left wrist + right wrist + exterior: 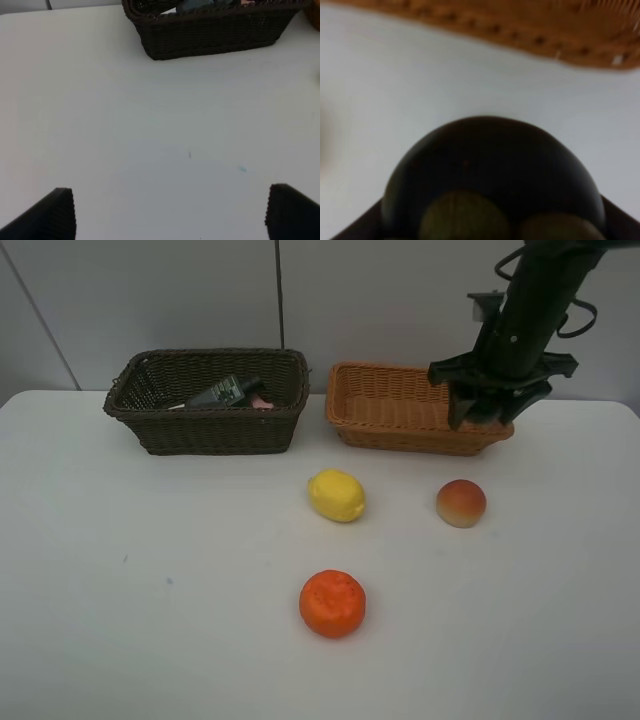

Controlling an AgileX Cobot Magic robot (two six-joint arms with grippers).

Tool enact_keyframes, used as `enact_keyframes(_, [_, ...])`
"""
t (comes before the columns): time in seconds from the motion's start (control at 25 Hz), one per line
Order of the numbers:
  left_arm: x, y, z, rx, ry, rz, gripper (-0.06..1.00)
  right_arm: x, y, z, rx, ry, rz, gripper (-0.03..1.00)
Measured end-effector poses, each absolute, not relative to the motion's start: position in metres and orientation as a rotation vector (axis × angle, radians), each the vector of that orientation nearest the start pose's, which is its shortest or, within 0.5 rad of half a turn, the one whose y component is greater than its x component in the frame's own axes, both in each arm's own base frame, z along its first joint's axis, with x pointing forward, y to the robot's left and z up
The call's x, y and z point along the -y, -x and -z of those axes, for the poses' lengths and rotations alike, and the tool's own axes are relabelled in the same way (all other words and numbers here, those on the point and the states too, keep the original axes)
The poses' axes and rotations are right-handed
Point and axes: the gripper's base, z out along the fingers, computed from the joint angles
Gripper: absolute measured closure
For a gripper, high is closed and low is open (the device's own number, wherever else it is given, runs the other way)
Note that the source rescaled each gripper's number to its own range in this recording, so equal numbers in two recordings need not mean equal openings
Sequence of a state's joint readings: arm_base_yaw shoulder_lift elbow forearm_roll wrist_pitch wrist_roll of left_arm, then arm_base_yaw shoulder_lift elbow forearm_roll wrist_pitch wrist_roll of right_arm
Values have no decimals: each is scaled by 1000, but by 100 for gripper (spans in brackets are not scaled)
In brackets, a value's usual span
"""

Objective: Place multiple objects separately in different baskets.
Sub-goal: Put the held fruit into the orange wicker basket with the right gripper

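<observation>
**Right arm** [535, 300], as I see it from the high camera: a thick matt-black column, with thin black cables [583, 312] looping off its upper part. A small dark box [487, 306] is fixed to its side. A wide black crossbar [505, 368] spans the wrist and carries the right gripper [480, 412], which has short, blocky black fingers.

**Left gripper** [170, 215], in my left wrist view: two black fingers [56, 216] with finely ribbed inner faces.
</observation>
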State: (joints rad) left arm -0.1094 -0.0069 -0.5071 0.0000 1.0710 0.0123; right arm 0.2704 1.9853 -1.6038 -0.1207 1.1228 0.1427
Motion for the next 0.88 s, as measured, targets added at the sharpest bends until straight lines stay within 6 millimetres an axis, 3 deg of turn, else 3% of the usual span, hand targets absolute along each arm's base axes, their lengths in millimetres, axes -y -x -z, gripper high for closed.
enact_keyframes(0.2, [-1, 7, -278, -2037, -124, 61, -6, -85, -460, -202, -2917, 232, 125, 75])
enact_keyframes(0.36, [-1, 7, -278, -2037, -124, 61, -6, -68, -487, -179, -2931, 172, 146, 73])
enact_keyframes(0.44, [-1, 7, -278, -2037, -124, 61, -6, -66, -492, -168, -2938, 174, 164, 53])
enact_keyframes(0.52, [-1, 7, -278, -2037, -124, 61, -6, -67, -493, -164, -2941, 184, 174, 23])
enact_keyframes(0.6, [-1, 7, -278, -2037, -124, 61, -6, -67, -493, -165, -2939, 182, 169, 10])
enact_keyframes(0.72, [-1, 7, -278, -2037, -124, 61, -6, -68, -493, -166, -2949, 172, 142, 3])
enact_keyframes(0.88, [-1, 7, -278, -2037, -124, 61, -6, -72, -488, -168, -2988, 146, 71, 2])
